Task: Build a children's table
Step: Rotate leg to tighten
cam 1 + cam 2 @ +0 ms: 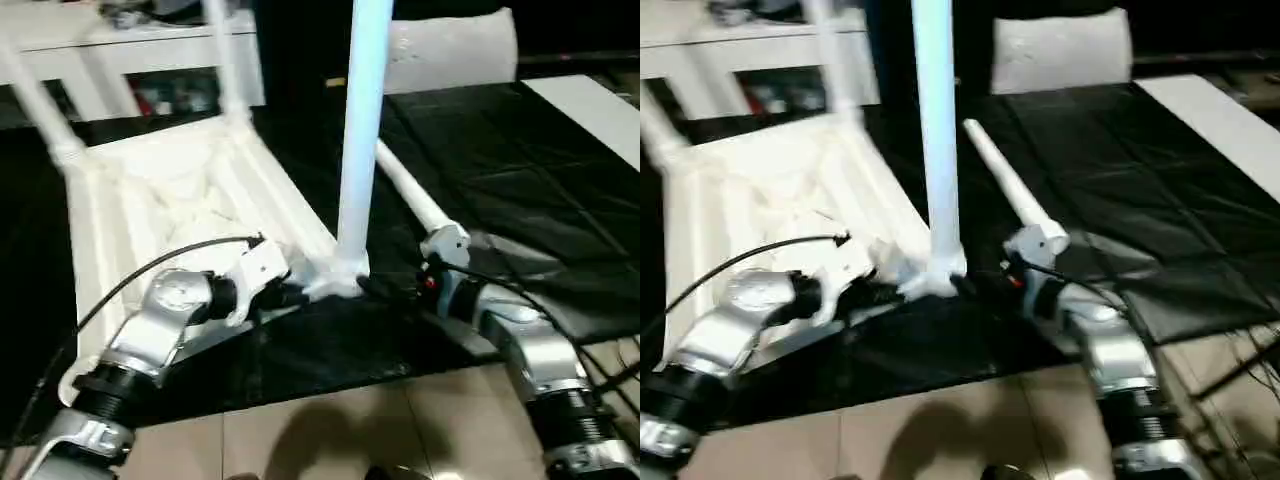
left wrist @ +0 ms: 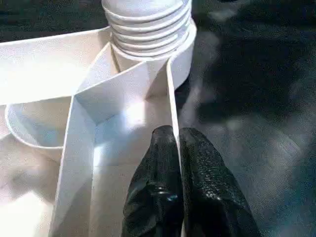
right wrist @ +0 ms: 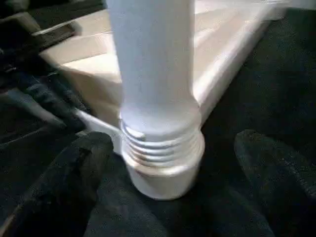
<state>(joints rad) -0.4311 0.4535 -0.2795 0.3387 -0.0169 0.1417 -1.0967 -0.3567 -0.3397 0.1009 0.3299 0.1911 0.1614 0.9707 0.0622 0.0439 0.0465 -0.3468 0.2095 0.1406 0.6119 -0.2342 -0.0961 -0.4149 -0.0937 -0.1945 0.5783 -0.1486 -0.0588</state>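
The children's table's white tabletop [image 1: 180, 190] lies upside down on the black mat, ribbed underside up. One white leg [image 1: 360, 150] stands upright in the near right corner socket, its threaded base [image 3: 160, 148] showing above the socket. Two more legs [image 1: 35, 95] [image 1: 225, 55] rise from the far corners. Another leg [image 1: 410, 195] lies loose on the mat behind my right arm. My left gripper [image 2: 177, 133] is shut on the tabletop's thin rim wall [image 2: 172, 94] just beside that socket. My right gripper [image 3: 173, 143] is open, its fingers [image 3: 79, 168] standing wide on either side of the leg's base without touching it.
A black mat [image 1: 500, 170] covers the work area, with beige floor tiles [image 1: 330, 420] in front. A flat white sheet [image 1: 590, 110] lies at the far right. White furniture [image 1: 150, 45] and a white bag [image 1: 450, 50] stand at the back.
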